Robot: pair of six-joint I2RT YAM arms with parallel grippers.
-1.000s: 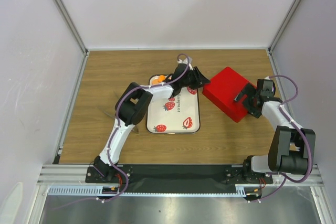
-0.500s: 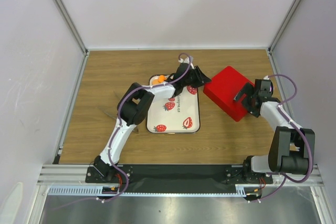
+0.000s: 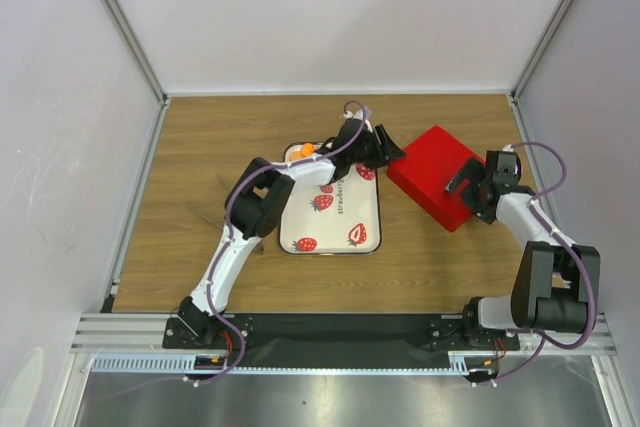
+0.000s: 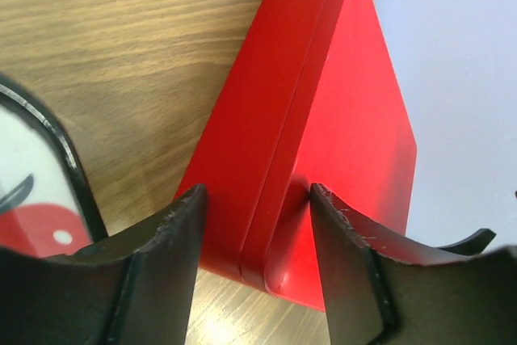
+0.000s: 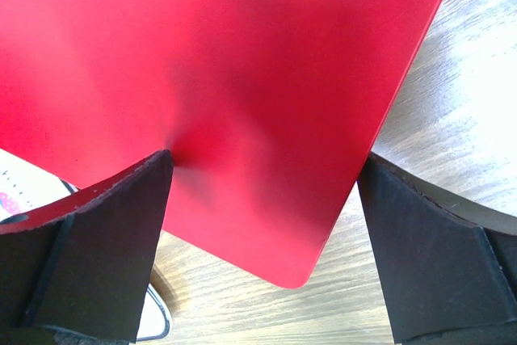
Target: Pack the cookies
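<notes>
My left hand [image 4: 257, 193] is spread round the red box [image 4: 339, 135] corner, maybe touching it. My right hand [image 5: 265, 161] is wide open. I'd catch the box's edge at a slant.

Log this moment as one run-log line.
left claw: open, astride closed red box corner | right claw: open over red box | cookies: on tray

Smooth, faintly glossy red box [image 4: 323, 119] on matt wood-grain table [image 4: 121, 22]; scuffed black fingers [image 4: 166, 264].
</notes>
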